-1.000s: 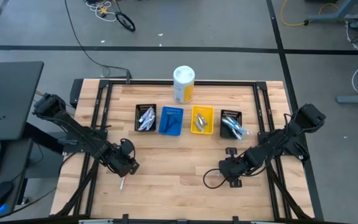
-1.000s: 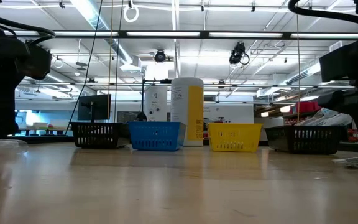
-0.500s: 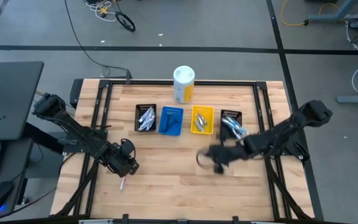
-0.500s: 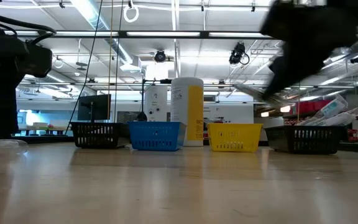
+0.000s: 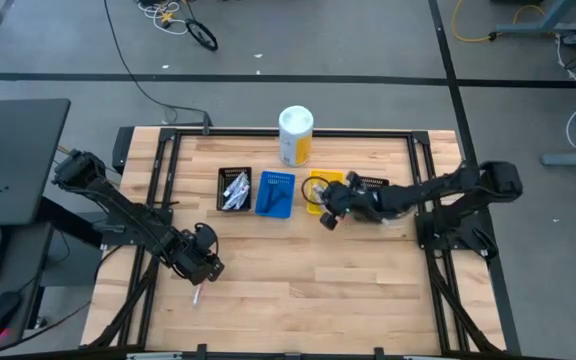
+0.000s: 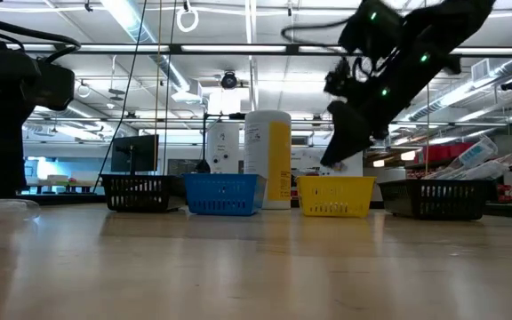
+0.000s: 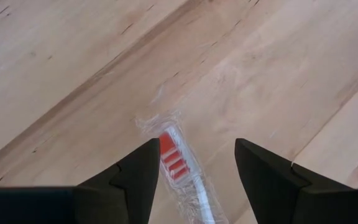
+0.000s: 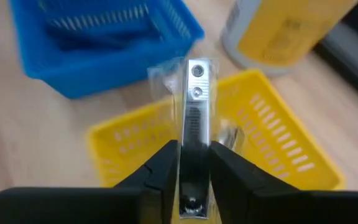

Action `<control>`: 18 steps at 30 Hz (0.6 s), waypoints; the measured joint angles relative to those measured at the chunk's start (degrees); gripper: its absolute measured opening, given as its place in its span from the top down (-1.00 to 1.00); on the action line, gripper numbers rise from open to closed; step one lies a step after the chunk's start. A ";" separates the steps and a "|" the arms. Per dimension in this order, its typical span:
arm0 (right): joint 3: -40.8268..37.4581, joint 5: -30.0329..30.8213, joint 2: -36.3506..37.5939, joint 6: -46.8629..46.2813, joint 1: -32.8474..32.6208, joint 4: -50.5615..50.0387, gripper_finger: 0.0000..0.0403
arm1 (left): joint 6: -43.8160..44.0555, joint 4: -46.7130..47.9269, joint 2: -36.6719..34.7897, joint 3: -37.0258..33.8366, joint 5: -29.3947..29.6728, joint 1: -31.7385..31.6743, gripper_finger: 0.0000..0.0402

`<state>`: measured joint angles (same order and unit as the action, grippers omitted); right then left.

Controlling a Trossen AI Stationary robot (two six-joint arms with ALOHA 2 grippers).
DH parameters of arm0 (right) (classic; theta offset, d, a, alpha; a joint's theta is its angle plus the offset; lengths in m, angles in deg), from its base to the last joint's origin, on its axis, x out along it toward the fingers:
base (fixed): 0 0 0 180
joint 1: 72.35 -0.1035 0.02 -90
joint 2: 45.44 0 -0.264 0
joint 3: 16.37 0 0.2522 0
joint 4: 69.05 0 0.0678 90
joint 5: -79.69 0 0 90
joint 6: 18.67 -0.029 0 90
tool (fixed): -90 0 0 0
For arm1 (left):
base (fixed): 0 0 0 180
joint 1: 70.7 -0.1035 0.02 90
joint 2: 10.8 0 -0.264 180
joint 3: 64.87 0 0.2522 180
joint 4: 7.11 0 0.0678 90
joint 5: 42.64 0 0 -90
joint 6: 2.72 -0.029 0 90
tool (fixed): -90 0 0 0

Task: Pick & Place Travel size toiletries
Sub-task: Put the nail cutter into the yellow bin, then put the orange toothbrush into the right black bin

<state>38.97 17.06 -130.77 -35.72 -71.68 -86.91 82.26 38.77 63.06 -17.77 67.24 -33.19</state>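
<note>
As it reaches over the yellow bin (image 8: 291, 146), right gripper (image 8: 193, 163) clamps nail clipper (image 8: 195, 112)

A silver nail clipper (image 8: 195, 118) in clear wrap is held lengthwise above the yellow bin (image 8: 291, 155); a wrapped red-headed toothbrush (image 7: 173, 163) lies flat, well apart from that bin
</note>
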 joint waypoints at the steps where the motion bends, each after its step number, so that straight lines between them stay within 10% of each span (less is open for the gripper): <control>1: 0.00 -1.67 -0.79 0.01 1.07 0.04 0.47 | 0.02 0.00 0.00 0.00 0.00 0.00 -0.09; 18: -0.02 -13.42 -2.65 2.47 4.21 14.58 0.16 | 2.90 -0.06 0.35 -0.35 -3.20 -0.14 -0.01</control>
<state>38.95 3.64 -133.42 -33.24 -67.47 -72.33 85.17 38.70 63.41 -18.12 64.04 -33.32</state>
